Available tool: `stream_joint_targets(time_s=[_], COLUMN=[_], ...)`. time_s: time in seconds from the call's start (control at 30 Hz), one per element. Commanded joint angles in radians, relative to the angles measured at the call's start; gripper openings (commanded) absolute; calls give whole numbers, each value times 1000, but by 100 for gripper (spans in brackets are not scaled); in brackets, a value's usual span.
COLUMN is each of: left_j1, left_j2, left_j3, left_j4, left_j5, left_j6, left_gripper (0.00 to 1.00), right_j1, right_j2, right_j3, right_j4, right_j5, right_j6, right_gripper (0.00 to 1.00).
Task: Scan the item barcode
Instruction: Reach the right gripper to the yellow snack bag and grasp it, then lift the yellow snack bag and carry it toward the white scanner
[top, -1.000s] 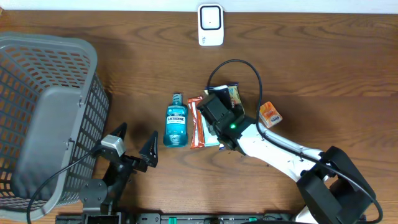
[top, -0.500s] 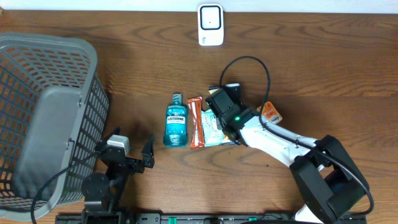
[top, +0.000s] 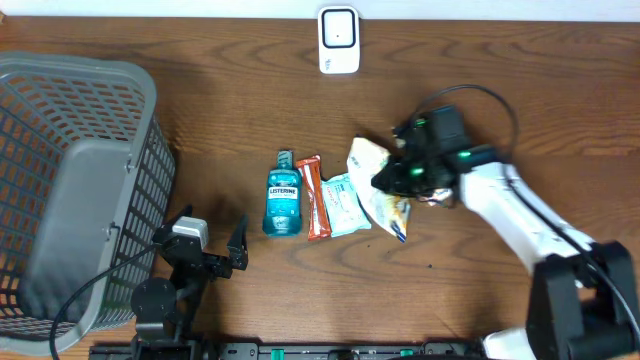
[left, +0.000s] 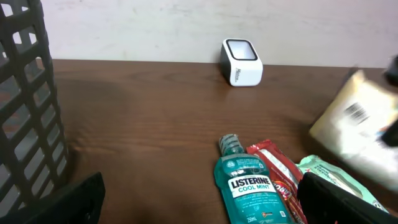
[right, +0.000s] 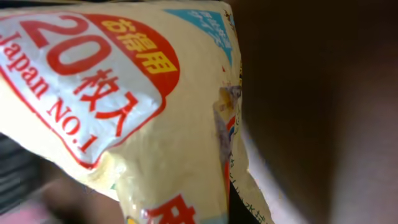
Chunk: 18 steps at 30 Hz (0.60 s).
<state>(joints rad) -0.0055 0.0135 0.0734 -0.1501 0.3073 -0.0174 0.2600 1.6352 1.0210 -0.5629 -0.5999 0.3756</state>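
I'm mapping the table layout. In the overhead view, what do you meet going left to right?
Grey basket → left tool → Listerine bottle → red snack stick → pale green wipes pack → cream pouch, shut in the right tool. White scanner omitted: it lines up with the packs.

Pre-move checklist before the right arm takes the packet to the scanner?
1. Grip: right gripper shut on the cream packet: ok.
2. Code located: barcode shows on the packet in the left wrist view: ok.
3. Barcode turned toward the scanner: cannot tell.
4. Packet at the scanner: not ok, it hangs near the mouthwash bottle and the other items.
5. Table between packet and scanner bare: ok.
6. Left gripper open, parked near the basket, out of the way: ok.
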Motion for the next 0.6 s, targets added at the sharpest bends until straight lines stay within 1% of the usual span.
stream_joint_targets(time_s=[0.0, 0.1, 0.23, 0.37, 0.5, 0.57], left_j1=[4, 4, 4, 4, 4, 4], left_j2=[3, 3, 3, 3, 3, 3], left_j3=[-18, -18, -18, -18, -18, -18], left_j4=[-21, -21, -22, -22, -22, -22], left_j5=[-13, -13, -13, -13, -13, -13], left_j6=[21, 21, 21, 21, 21, 21], left_gripper=[99, 98, 98, 99, 98, 98], right_j1=[-61, -89, -90, -90, -90, -90], right_j2=[-55, -59, -59, -64, -92, -122], right_j3=[7, 7, 6, 6, 6, 7], right_j4=[-58, -153, -262, -427, -645, -786], right_j5=[-436, -571, -703, -716, -716, -716], right_j6=[-119, -167, -384, -571, -846, -1003], right_gripper=[1, 1, 1, 1, 1, 1])
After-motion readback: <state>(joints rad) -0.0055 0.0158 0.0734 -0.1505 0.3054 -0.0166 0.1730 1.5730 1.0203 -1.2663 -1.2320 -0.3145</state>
